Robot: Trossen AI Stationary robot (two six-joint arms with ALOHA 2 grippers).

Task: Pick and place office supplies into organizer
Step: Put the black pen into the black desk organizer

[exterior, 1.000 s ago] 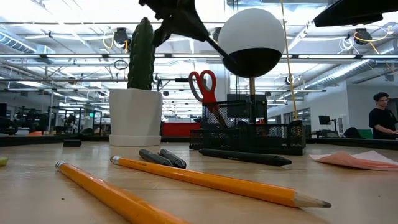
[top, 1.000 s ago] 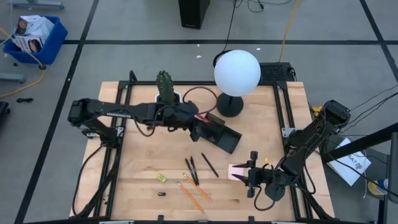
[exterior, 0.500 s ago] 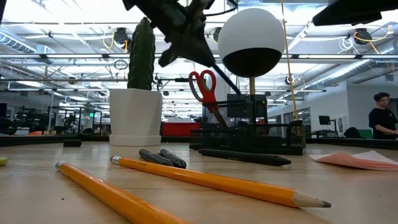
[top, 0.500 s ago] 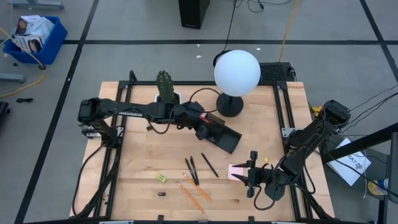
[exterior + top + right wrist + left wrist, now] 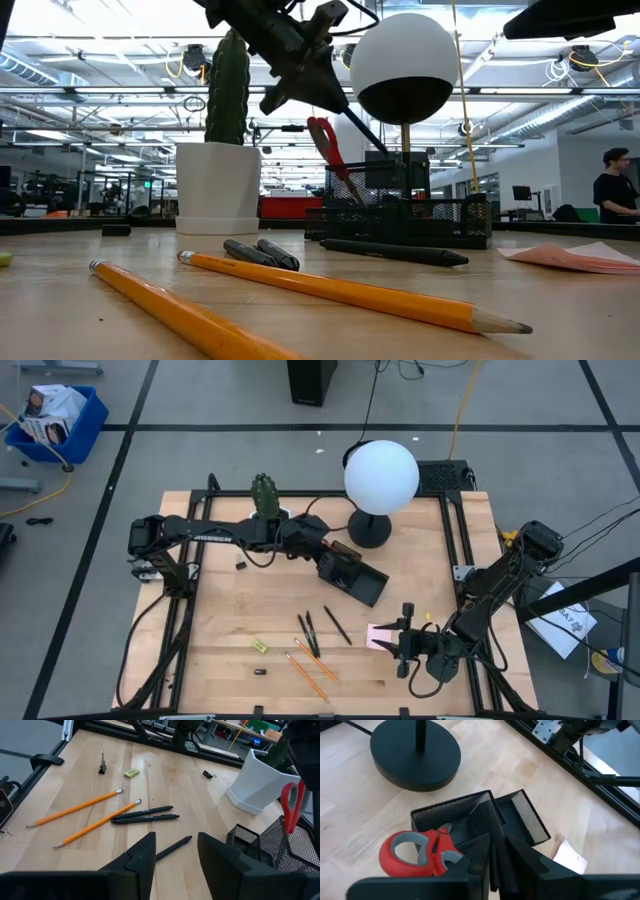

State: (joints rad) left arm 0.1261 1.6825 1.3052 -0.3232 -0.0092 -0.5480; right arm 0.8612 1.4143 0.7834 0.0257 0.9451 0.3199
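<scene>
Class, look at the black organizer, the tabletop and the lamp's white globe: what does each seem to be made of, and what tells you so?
Organizer: apparently black wire mesh, likely metal; its walls show a fine see-through grid.
Tabletop: light wood with a matte finish; joined planks and grain show.
Globe: smooth, opaque white, frosted glass or plastic; the look leaves it open.

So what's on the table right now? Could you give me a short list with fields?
organizer: black mesh tray mid-table, beside the lamp base
scissors: red-handled scissors standing in the organizer
left gripper: over the organizer, by the scissors
right gripper: open, waiting near the pink sticky-note pad
waiting on the table: orange pencils, black pens, small yellow piece
other: cactus pot
</scene>
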